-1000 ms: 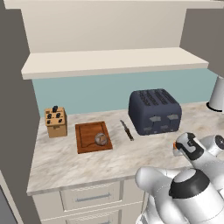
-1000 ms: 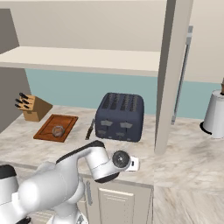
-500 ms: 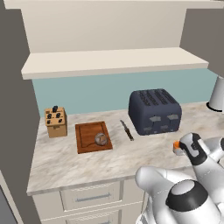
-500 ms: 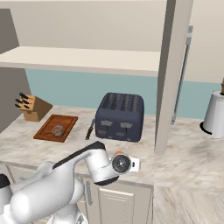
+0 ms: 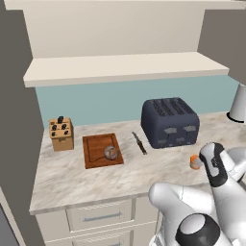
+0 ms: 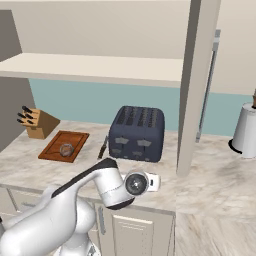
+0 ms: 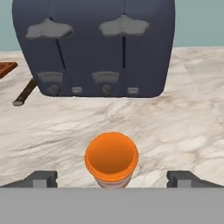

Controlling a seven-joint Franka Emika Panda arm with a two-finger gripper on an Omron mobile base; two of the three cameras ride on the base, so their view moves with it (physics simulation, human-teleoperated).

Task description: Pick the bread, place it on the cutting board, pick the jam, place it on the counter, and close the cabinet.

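The orange jam [image 7: 111,158] stands upright on the beige counter [image 7: 183,122], in front of the toaster. My gripper [image 7: 112,179] is open around it, with a dark fingertip far off on each side and neither touching it. From the left base view the jam [image 5: 195,162] sits just left of my hand. The dark round bread [image 5: 111,153] lies on the reddish-brown cutting board [image 5: 96,156]. The cabinet door [image 6: 197,85] stands open, seen edge-on with its silver handle [image 6: 210,80].
A dark blue toaster [image 5: 169,121] stands behind the jam. A knife [image 5: 140,143] lies between toaster and board. A knife block [image 5: 61,134] sits far left. A white container [image 6: 245,131] stands at the right. The cabinet's shelf [image 5: 120,69] hangs above the counter.
My hand has shifted slightly back from the jam. The jam stays on the counter and the fingers stay wide apart.
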